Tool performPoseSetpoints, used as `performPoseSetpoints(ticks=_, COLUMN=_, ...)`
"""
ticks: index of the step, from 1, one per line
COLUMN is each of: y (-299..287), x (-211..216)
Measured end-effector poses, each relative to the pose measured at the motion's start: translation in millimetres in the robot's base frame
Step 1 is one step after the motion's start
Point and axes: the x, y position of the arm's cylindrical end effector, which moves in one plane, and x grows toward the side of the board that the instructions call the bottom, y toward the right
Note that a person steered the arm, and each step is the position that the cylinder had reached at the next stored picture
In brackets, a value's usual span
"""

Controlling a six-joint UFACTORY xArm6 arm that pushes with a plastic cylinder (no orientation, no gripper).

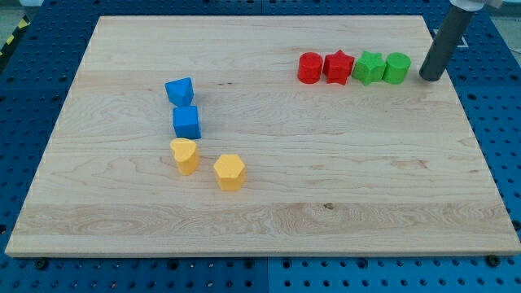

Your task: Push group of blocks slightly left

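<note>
In the camera view, a row of four blocks sits near the view's top right of the wooden board [260, 220]. I use the green cylinder [396, 67] as my landmark. Just to its left, touching it, is the green star block [369, 67]. Left of that is the red star block [338, 67], and then the red cylinder [309, 67] at the far left end. They stand close in a line, side by side.

My tip [431, 78] is just to the right of the green cylinder, near it but not touching. There is no gripper here, only a straight dark rod, so nothing opens or closes and nothing is held.

I think these blocks are small, light and hard. They should slide easily on the smooth wood. I cannot grab them, so the place to push is the right side of the green cylinder, at its middle. Round blocks can roll off to the side, so I guess the row may bend or break if the push is off centre.

Far to the left of the green cylinder and lower down are the blue blocks [179, 90] [186, 123], one above the other, and two yellow blocks [185, 155] [229, 172] below them. They are well apart from the row. For a small push left, I think nothing stands in the way.
</note>
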Motion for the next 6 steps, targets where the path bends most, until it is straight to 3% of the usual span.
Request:
performPoseSetpoints(ticks=2, y=-10, x=-10)
performPoseSetpoints(ticks=6, y=-99, x=0)
